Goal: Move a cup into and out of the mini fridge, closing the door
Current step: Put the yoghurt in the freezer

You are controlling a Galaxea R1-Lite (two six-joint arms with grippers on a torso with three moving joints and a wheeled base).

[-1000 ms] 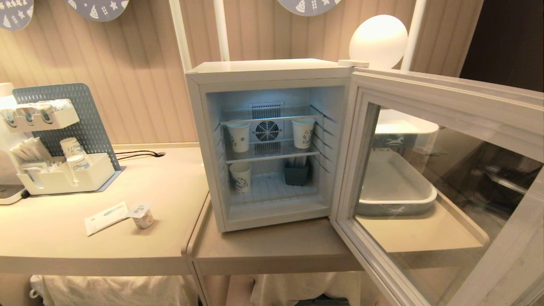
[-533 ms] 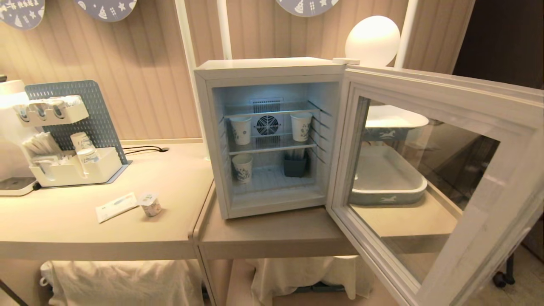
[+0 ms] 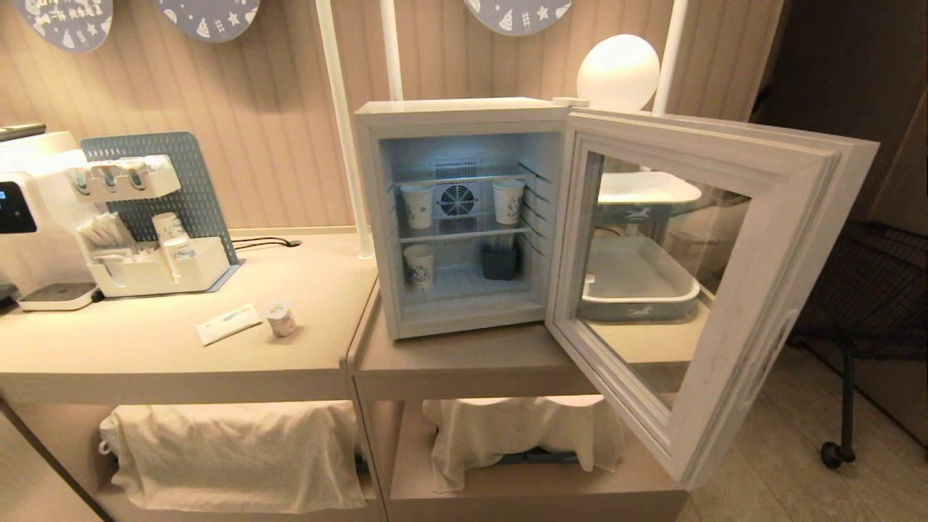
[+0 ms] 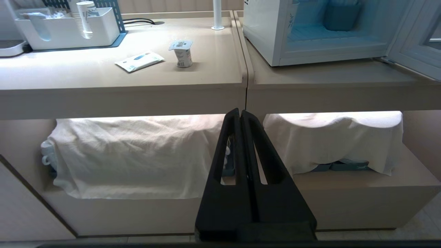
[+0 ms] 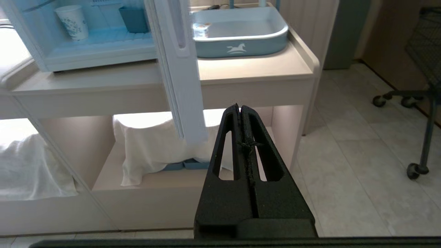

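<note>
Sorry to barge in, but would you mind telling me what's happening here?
Nothing is being handled right now. The fridge stands on the counter with its door swung wide open, paper cups on its shelves. The cup sits on the counter to the fridge's left, beside a flat packet. The left gripper and right gripper are low in front of the counter, jaws shut, holding nothing.

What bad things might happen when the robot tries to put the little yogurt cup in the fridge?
1. The door stands wide open toward the robot, so an arm might bump it.
2. Paper cups and a dark bin crowd the shelves of the mini fridge; the yogurt cup may knock one over.
3. A flat packet lies close beside it, perhaps getting snagged.
</note>
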